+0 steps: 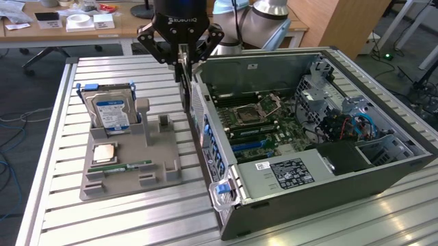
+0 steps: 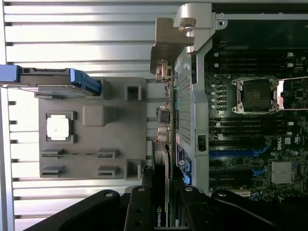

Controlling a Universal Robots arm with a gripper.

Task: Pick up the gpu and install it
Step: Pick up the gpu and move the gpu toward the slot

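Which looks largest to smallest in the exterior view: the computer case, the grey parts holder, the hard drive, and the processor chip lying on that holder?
1. computer case
2. grey parts holder
3. hard drive
4. processor chip
None look close in size.

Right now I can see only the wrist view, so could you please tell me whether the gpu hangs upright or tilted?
Observer: Upright. The gpu hangs straight down from the gripper, beside the outer wall of the case on the exterior view's left.
Operator: Thank you. Which way does the hard drive face?
Observer: The hard drive stands upright in the grey fixture, its blue-and-white label towards the exterior camera.
Operator: And what lies beyond the motherboard?
Observer: A power supply with a white label lies along the case's near side.
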